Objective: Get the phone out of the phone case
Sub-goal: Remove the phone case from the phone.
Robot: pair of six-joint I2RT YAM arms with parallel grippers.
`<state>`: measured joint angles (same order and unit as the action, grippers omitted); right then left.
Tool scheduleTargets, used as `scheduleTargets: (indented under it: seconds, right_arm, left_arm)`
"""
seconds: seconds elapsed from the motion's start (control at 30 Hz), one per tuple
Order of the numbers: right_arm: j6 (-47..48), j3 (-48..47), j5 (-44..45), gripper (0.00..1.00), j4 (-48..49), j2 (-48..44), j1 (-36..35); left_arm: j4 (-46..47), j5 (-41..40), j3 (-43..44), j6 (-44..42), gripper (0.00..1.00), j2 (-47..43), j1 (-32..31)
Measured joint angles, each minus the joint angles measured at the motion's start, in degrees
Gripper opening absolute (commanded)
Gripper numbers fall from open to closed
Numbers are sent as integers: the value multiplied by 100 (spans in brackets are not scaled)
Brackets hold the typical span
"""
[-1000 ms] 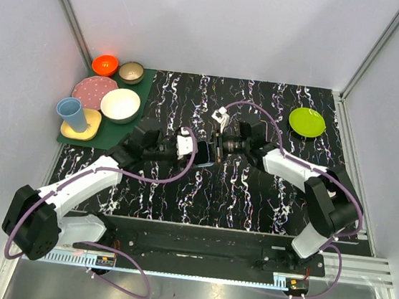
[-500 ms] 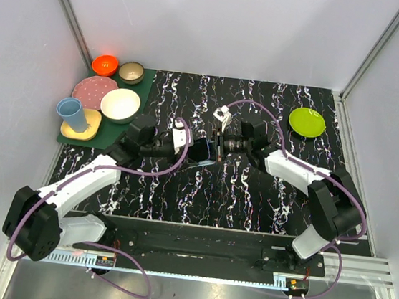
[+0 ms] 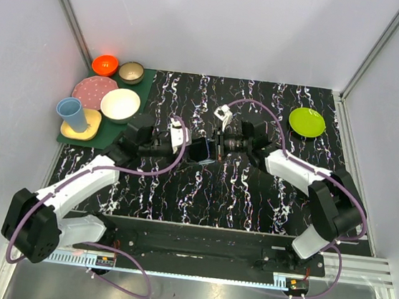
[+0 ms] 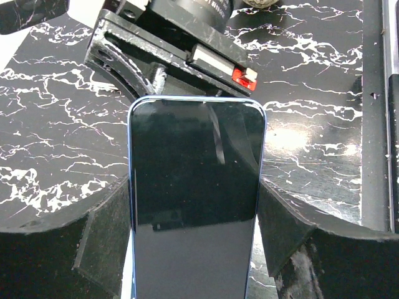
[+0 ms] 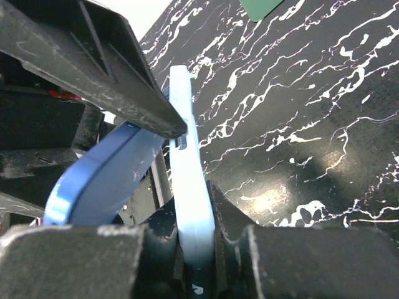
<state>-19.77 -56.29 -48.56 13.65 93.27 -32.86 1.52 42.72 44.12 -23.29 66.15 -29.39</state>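
Observation:
A blue phone (image 4: pixel 194 187) with a dark screen lies between the fingers (image 4: pixel 103 237) of my left gripper (image 4: pixel 194 249), which is shut on its two long sides. In the right wrist view, my right gripper (image 5: pixel 194 249) is shut on the edge of the light blue phone case (image 5: pixel 190 180). The phone (image 5: pixel 100 180) leans away from the case to the left, its far end apart from the case. From above, both grippers meet mid-table, left gripper (image 3: pixel 196 150) facing right gripper (image 3: pixel 216 146), with the phone (image 3: pixel 202 150) between them.
A green mat (image 3: pixel 140 88) at the back left carries an orange bowl (image 3: pixel 105 64), a brown bowl (image 3: pixel 131 73), a pink plate (image 3: pixel 91 91), a white bowl (image 3: pixel 120 104) and a blue cup (image 3: pixel 72 113). A green plate (image 3: pixel 307 122) sits at the back right.
My left wrist has risen a little with the phone. The right gripper has shifted only slightly and keeps its hold on the case.

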Motion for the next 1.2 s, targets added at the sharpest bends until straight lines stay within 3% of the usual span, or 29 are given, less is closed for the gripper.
scheduleTargets:
  seconds: [0.63,1.2]
  right_arm:
    - [70,-264,168,0,-304,151,42]
    - [153,-306,1596,0,-422,142,573]
  left_arm:
    - [-188,31,-144,-234,0,-315,4]
    - [-195,-317,-146,-321,0,-192,4]
